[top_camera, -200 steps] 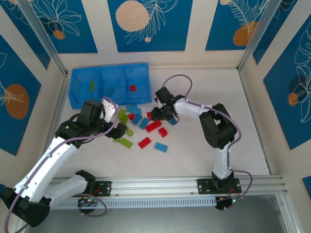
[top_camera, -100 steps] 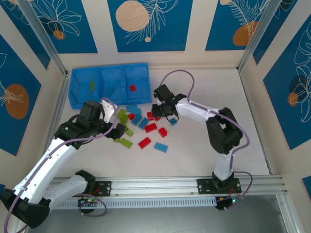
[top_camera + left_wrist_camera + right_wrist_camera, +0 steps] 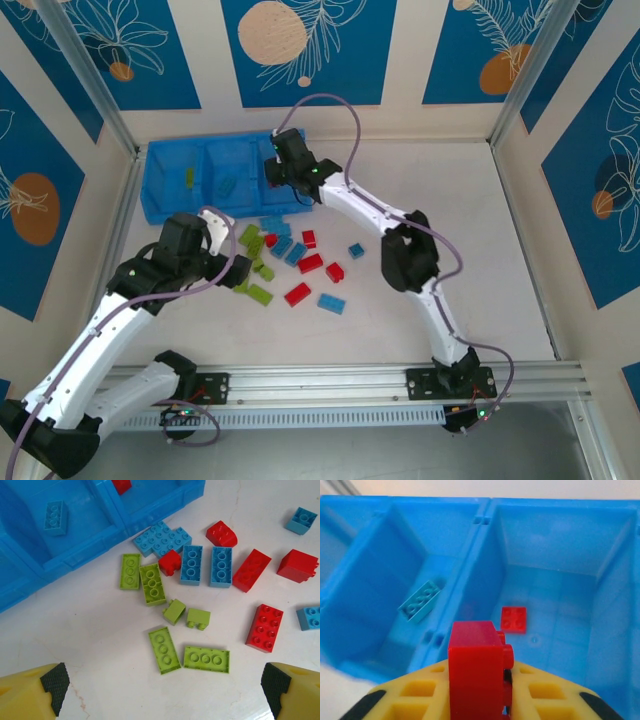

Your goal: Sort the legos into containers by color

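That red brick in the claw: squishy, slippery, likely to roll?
Probably stiff: the red brick shows square edges in the right gripper. Its glossy plastic may be slightly slippery. Flat faces suggest it would settle, not roll, like the red piece lying flat below.

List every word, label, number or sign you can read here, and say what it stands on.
None can be read.
The legos and the blue tray carry no print; any marks on the studs are too small to tell.
The wall panels bear leaf and circle patterns, no lettering.
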Robot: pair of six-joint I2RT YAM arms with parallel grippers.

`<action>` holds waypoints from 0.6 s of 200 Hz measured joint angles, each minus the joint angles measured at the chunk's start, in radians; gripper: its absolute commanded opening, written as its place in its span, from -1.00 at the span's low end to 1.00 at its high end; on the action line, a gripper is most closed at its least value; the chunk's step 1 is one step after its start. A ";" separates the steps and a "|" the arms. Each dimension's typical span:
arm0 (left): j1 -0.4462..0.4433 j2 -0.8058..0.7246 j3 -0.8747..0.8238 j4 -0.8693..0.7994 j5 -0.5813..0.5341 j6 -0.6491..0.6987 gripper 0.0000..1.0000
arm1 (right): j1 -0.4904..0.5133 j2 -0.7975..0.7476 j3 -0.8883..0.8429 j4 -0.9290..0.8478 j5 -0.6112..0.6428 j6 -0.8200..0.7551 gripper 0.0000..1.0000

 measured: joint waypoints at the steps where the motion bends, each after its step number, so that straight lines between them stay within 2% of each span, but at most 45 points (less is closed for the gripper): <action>1: 0.000 0.000 0.000 0.000 -0.002 0.000 1.00 | 0.000 0.008 0.010 -0.003 0.000 0.003 0.06; 10: 0.000 0.000 0.000 0.000 -0.008 0.000 1.00 | -0.008 0.090 0.130 -0.064 -0.001 -0.016 0.14; 27: 0.000 0.002 0.000 0.000 -0.021 0.000 1.00 | -0.019 0.185 0.303 -0.172 -0.006 -0.044 0.17; 54: 0.000 0.013 0.000 0.000 -0.028 0.000 0.99 | -0.015 0.138 0.333 -0.293 -0.050 -0.058 0.20; 73: 0.000 0.019 0.000 0.000 -0.034 -0.003 1.00 | -0.004 -0.048 0.127 -0.317 -0.113 -0.057 0.26; 107: 0.000 0.069 0.007 -0.011 -0.036 -0.056 0.99 | 0.020 -0.550 -0.390 -0.261 -0.239 -0.037 0.41; 120: 0.000 0.121 0.023 -0.019 -0.024 -0.108 0.84 | 0.031 -0.721 -0.537 -0.240 -0.283 -0.026 0.45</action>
